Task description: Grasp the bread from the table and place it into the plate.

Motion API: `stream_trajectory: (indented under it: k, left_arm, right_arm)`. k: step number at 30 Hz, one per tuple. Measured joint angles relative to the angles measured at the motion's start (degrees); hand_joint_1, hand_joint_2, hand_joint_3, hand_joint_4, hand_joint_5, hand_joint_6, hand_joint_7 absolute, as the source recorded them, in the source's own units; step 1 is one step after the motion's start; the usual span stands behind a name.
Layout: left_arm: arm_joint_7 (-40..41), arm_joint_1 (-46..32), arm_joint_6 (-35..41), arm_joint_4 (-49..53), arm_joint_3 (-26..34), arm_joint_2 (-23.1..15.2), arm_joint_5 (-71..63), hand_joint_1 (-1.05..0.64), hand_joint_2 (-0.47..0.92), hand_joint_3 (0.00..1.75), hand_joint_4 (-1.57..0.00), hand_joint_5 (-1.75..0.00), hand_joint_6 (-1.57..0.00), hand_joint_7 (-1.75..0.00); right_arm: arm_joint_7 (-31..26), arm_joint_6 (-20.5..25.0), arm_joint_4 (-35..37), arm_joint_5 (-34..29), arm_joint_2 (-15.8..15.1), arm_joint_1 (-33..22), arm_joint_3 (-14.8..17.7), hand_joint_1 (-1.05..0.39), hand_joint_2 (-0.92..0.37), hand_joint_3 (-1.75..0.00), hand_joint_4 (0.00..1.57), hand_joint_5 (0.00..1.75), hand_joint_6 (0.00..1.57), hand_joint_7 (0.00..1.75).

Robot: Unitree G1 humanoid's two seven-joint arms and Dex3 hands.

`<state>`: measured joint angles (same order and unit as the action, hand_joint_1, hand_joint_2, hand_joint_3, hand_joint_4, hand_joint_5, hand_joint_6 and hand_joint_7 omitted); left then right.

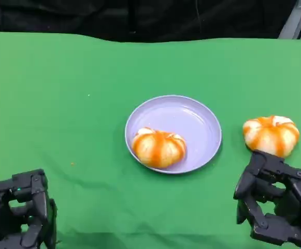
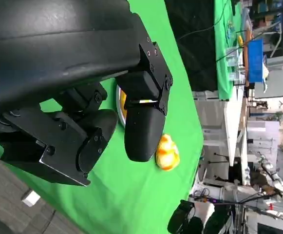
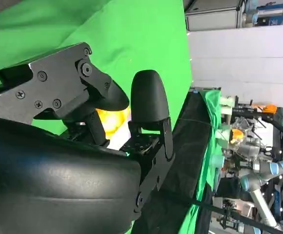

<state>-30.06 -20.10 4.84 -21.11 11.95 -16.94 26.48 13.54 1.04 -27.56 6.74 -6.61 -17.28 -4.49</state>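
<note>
A lilac plate (image 1: 194,118) lies at the middle of the green table, and one orange-and-white bread (image 1: 158,148) sits in its front left part. A second bread (image 1: 271,135) lies on the cloth to the right of the plate. My right hand (image 1: 277,205) hovers just in front of this bread, fingers nearly closed, holding nothing. In the right wrist view the bread (image 3: 113,120) glows orange between the black fingers (image 3: 148,97). My left hand (image 1: 19,211) stays low at the front left, empty, far from both breads. The left wrist view shows the table bread (image 2: 167,152) beyond its fingers (image 2: 142,130).
The green cloth (image 1: 62,104) covers the whole table, with bare room left of the plate and behind it. A dark backdrop runs along the far edge. Lab benches and equipment stand beyond the table in the wrist views.
</note>
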Motion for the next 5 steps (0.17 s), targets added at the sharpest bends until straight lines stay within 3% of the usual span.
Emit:
stream_trajectory:
  k: [5]
  left_arm:
    - [2.23,1.39,0.65,-0.04,0.02,0.43,-0.01,0.20,0.60,1.40,-0.99,-1.75,-0.83,-1.75]
  right_arm:
    - [0.20,-0.05,0.77,0.00,-0.04,0.67,0.59,-0.05,-0.67,-1.07,0.79,1.75,0.66,1.56]
